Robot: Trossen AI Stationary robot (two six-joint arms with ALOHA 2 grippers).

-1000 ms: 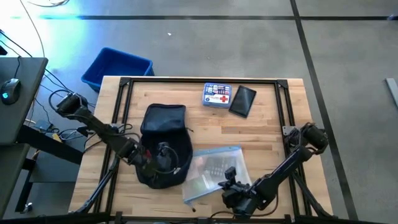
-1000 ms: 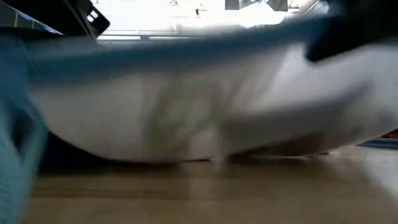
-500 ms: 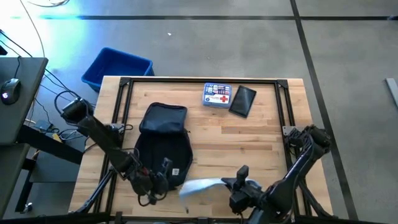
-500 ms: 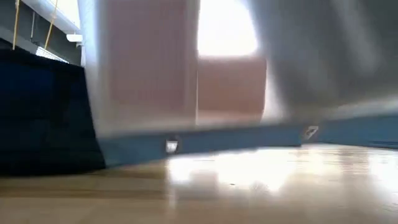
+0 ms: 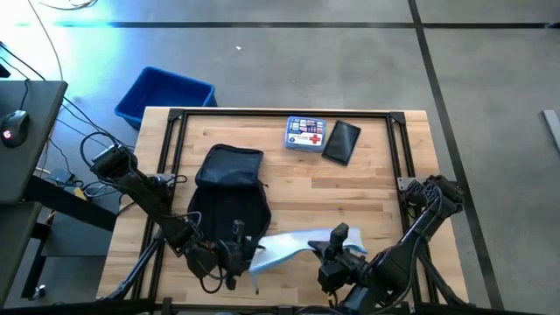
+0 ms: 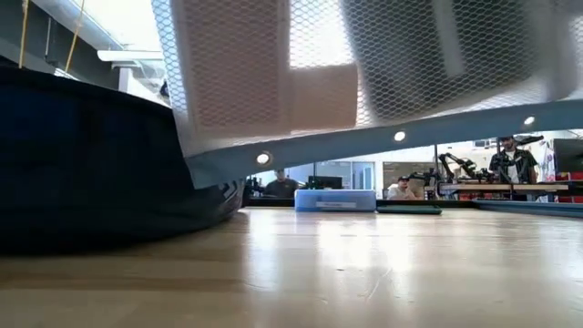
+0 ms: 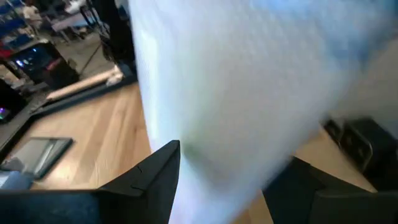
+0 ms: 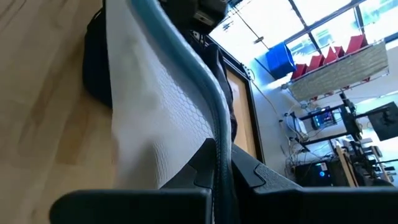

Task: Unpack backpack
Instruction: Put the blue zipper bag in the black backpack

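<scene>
In the high view the backpack [image 5: 229, 203] lies left of centre on the wooden counter [image 5: 350, 188], its folded upper part toward the middle of the frame and its dark lower end reaching toward the bottom edge. The left claw [image 5: 229, 259] sits at that lower end, in the lower left-centre of the frame, and the left wrist view shows its two dark fingers [image 7: 149, 180] spread apart with the pale mesh pouch [image 7: 249, 93] filling the gap between them, gripping nothing. The right claw [image 5: 337, 248], in the lower centre of the high view, is clamped shut on the blue-edged border of the mesh pouch [image 5: 293, 247]; the right wrist view shows the pouch's blue trim [image 8: 193, 74] pinched between that claw's fingers [image 8: 202, 171]. The pouch stretches from the right claw leftward to the backpack's lower end, its far tip just beside the left claw. In the low view the pouch [image 6: 364, 73] hangs lifted above the counter across the top of the frame, with the backpack [image 6: 91, 164] resting on the wood at the left. Near the counter's top edge in the high view lie a first-aid box [image 5: 305, 135] and, just beside it to the right, a small black tablet-like object. A blue bin [image 5: 164, 94] stands on the floor at the upper left, beyond the counter's corner.
</scene>
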